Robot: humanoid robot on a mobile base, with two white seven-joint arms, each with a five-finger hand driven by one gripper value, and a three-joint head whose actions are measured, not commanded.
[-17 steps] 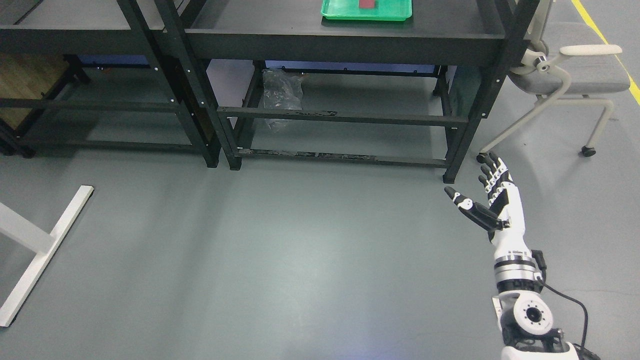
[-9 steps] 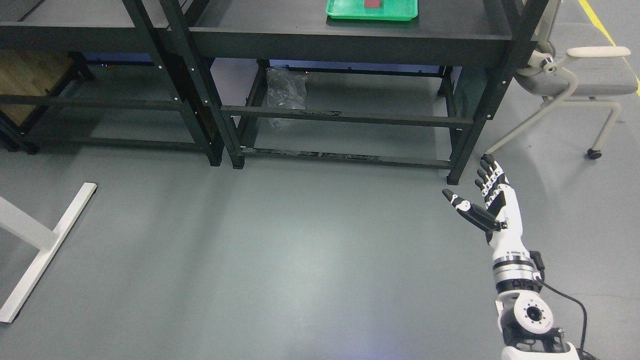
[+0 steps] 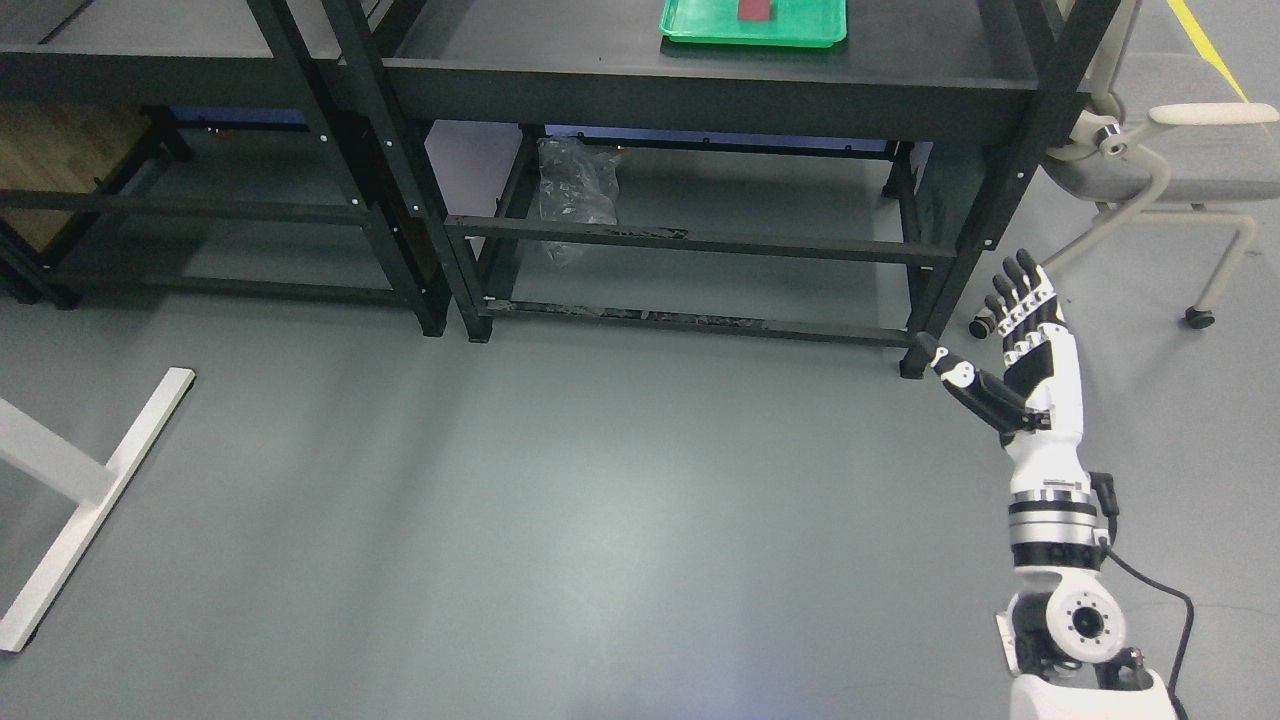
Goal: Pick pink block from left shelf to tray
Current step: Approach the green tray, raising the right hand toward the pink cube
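Note:
A green tray (image 3: 752, 33) lies on the right black shelf unit (image 3: 700, 85) at the top edge of the head view. A dark red block (image 3: 754, 10) lies in the tray, cut off by the frame's top. My right hand (image 3: 985, 325) is raised over the floor near the shelf's front right leg, fingers spread and thumb out, holding nothing. It is well below and right of the tray. No left arm shows. The left shelf unit (image 3: 150, 75) shows only its lower part.
A crumpled plastic bag (image 3: 573, 190) sits under the right shelf. A grey office chair (image 3: 1160, 170) stands at the right. A white stand foot (image 3: 85, 500) lies at the left. Grey floor fills the middle.
My right hand has risen and moved slightly right. The whole picture has shifted a little rightward, so the camera moved.

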